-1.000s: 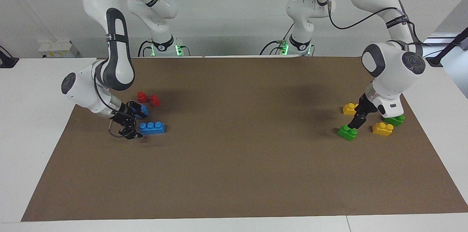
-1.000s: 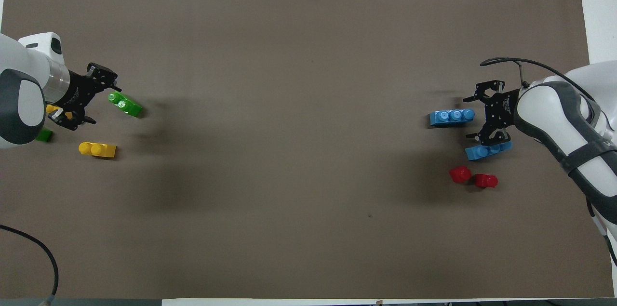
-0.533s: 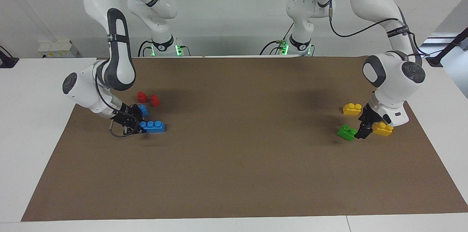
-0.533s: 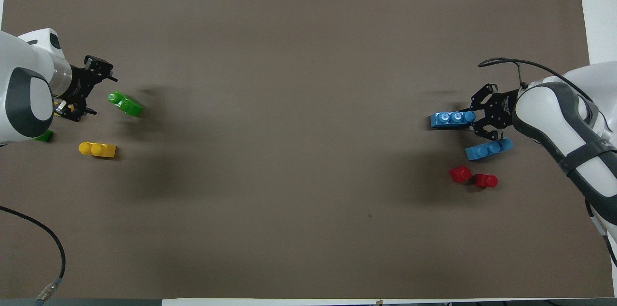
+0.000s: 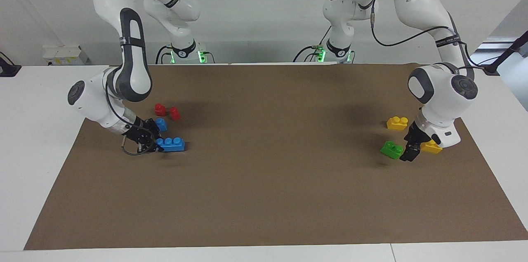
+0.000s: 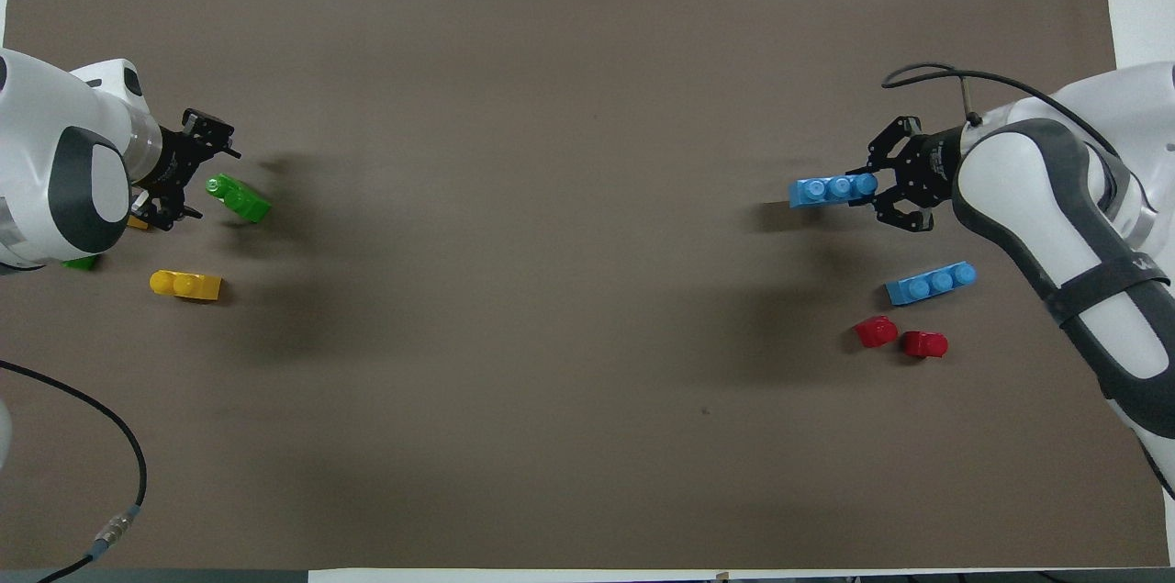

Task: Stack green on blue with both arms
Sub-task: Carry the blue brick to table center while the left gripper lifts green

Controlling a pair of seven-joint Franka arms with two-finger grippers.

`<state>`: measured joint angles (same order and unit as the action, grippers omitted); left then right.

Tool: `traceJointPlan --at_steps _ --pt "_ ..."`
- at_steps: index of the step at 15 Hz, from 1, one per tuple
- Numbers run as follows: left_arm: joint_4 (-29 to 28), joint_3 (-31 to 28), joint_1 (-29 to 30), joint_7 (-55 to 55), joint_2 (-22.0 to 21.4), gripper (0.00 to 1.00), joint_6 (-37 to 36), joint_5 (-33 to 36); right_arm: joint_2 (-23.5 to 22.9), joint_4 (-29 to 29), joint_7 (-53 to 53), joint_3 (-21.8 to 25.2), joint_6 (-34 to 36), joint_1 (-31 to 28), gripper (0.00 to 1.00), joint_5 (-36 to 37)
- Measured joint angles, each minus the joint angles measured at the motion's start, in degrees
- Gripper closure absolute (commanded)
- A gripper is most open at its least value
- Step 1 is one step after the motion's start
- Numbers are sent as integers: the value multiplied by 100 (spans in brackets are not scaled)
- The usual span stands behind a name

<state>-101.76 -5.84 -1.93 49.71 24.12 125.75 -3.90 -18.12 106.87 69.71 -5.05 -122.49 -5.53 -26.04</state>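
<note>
**Facing view: both pincers down at their bricks**

Facing view shows the right pincer (image 5: pixel 153 145) clamped on the end of a blue brick (image 5: pixel 172 143), which is raised off the mat (image 5: pixel 264 196) at the right arm's end of the bench (image 5: pixel 37 163). A second blue brick (image 6: pixel 930 283) lies on the mat nearer the robots, with two red pieces (image 6: pixel 900 338) nearer still.

At the left arm's end, the left pincer (image 5: pixel 409 154) stands with fingers spread wide, tips down just beside a green brick (image 5: pixel 391 149) that rests on the mat, ungripped. A yellow brick (image 5: pixel 397 123) lies nearer the robots; another yellow one (image 5: pixel 430 147) sits just beside the pincer, partly hidden by the arm. A second green brick (image 6: pixel 81 263) peeks from under the left arm in the overhead view.
</note>
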Motion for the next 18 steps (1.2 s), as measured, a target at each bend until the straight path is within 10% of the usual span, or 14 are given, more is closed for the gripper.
traceJointPlan --at_steps 8,10,12,18 --pt "15 48 2 -157 87 13 -200 0 269 -335 1734 -46 29 1393 100 -6" --pt "15 49 2 -226 87 41 -201 0 263 -311 2562 -49 -379 1814 100 -6" --pt "17 49 3 -265 87 98 -201 0 257 -222 3060 -49 -729 2203 100 -7" --pt "23 47 4 -483 87 100 -201 -4 189 165 4159 -48 -1456 3044 100 -7"
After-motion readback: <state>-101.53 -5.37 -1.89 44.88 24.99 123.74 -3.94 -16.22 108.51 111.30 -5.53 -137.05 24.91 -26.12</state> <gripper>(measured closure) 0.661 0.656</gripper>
